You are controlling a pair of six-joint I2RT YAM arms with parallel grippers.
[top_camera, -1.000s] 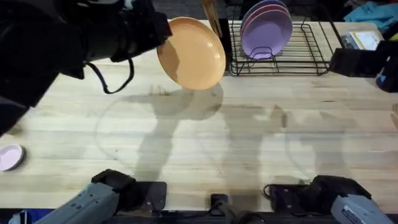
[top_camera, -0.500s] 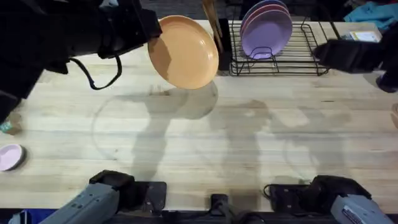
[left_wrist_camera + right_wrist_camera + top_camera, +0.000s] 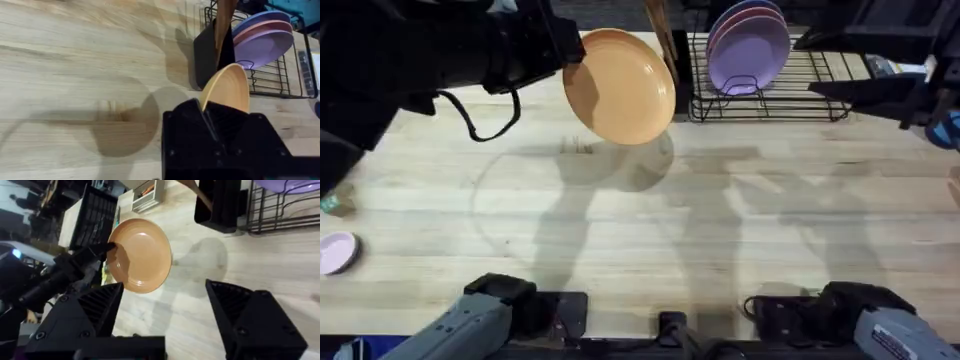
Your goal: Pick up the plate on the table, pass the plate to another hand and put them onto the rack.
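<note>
At eleven o'clock over the pale wooden table (image 3: 650,230), the left gripper (image 3: 560,55) clamps the round orange-tan plate (image 3: 620,85) aloft by its rim. The right gripper (image 3: 165,310), fingers spread wide, has swung in from three o'clock beside the black wire rack (image 3: 820,95), so the handover looks imminent.

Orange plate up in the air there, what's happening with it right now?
The left pincer holds the orange plate by its rim, lifted above the table beside the rack, which already holds blue, pink and lavender plates. The right pincer is open and faces the plate, apart from it. The handover has not yet happened.
</note>
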